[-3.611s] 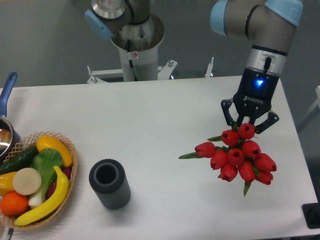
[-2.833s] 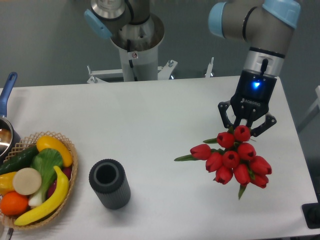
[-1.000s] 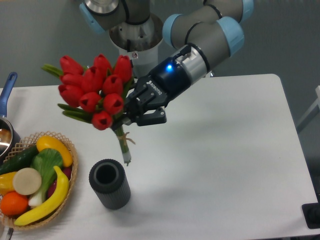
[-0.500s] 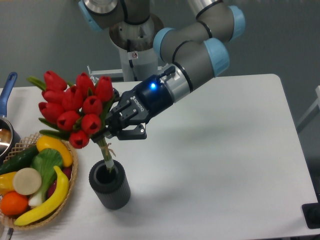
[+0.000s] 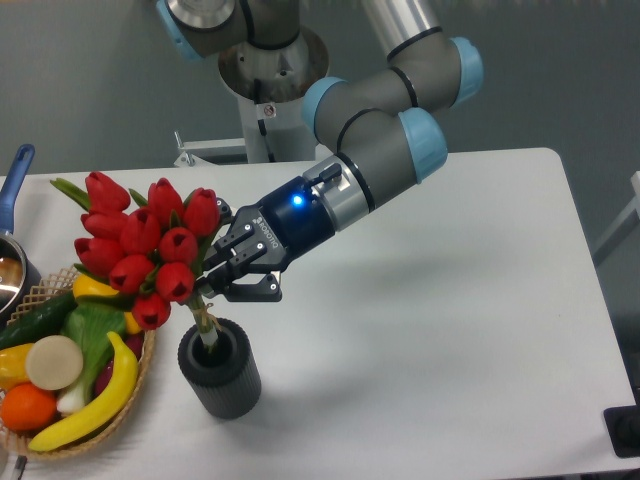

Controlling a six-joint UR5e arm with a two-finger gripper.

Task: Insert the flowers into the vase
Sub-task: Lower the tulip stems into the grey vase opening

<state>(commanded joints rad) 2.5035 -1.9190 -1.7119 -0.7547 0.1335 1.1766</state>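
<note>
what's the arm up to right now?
The arm's hand is shut on the flowers, a bunch of red tulips, gripping the stems just below the heads. The stem ends are already inside the mouth of the dark ribbed vase, but the bunch leans to the left, out over the basket of fruit and vegetables. The flowers are not released yet, so the insertion is under way, not finished.

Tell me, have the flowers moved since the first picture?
Yes. The flowers, held in the pincer, went from the table's right side to the left; their stems now enter the vase, which stayed put.
</note>
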